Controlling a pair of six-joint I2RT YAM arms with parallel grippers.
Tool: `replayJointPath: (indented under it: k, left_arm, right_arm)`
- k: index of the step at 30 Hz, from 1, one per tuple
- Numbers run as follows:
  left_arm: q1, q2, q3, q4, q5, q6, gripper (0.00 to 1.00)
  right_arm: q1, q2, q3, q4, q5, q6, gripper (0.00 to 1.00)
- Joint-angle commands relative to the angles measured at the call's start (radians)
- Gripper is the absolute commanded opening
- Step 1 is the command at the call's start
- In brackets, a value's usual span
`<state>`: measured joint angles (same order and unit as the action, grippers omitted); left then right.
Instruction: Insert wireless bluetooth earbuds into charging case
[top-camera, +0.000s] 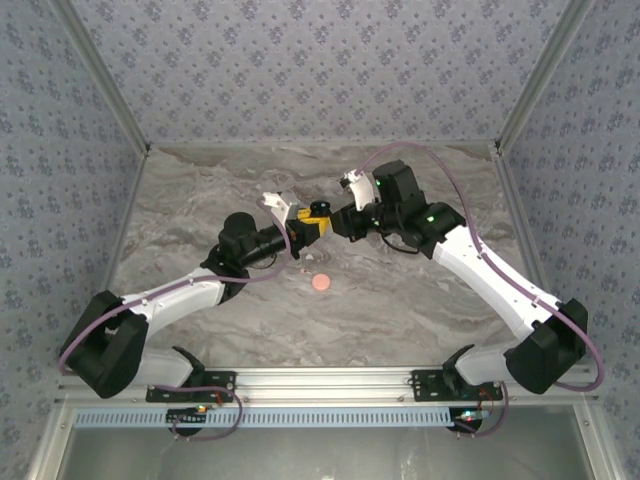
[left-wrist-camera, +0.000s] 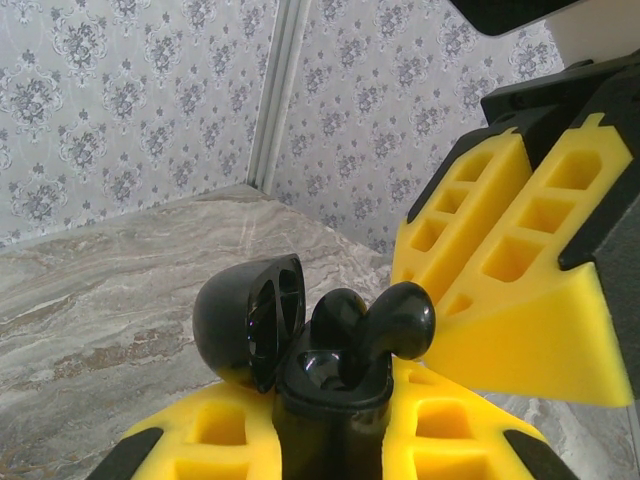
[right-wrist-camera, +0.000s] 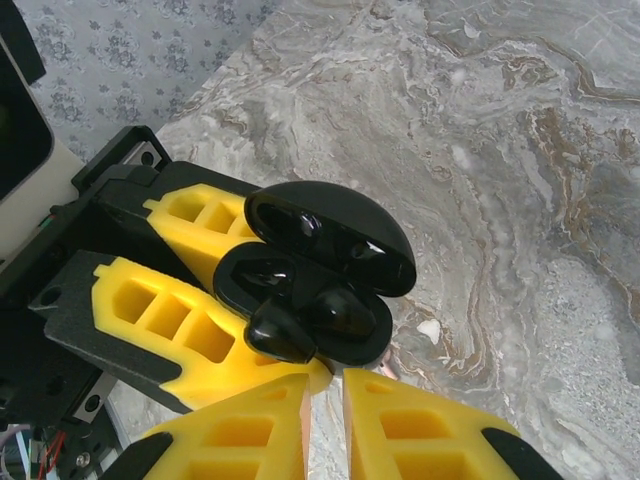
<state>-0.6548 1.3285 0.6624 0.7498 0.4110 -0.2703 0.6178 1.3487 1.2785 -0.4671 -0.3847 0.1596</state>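
Two tools meet above the grey marbled tabletop (top-camera: 400, 310): the left tool (top-camera: 303, 226) has its yellow ribbed fingers clamped on the charging case (left-wrist-camera: 325, 385), a glossy black rounded shell with its domed lid (left-wrist-camera: 245, 320) standing open. One earbud (left-wrist-camera: 398, 318) (smooth, bulbous, slippery-looking) sits tilted, half in its well. The right tool (right-wrist-camera: 325, 378), fingers pressed almost together with nothing visibly between them, touches that bud; it should, I judge, press gently straight down until the bud seats flush.
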Motion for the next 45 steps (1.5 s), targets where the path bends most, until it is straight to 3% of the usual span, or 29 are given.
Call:
replayJointPath:
  k: [1, 28, 34, 45]
  left_arm:
    - [-0.007, -0.012, 0.028, -0.006, 0.023, 0.014, 0.12]
    - [-0.015, -0.006, 0.047, -0.038, 0.042, 0.033, 0.11]
    - [-0.016, -0.01, 0.046, -0.052, 0.007, 0.035, 0.11]
    - [-0.016, -0.029, 0.043, -0.055, 0.02, 0.051, 0.11]
  right_arm:
    - [0.014, 0.009, 0.042, 0.007, -0.028, -0.01, 0.17]
    - [0.053, 0.072, 0.122, -0.019, -0.056, -0.031, 0.18]
    - [0.056, 0.047, 0.119, -0.014, 0.008, -0.023, 0.22]
    - [-0.05, -0.023, 0.047, 0.01, 0.021, 0.019, 0.26]
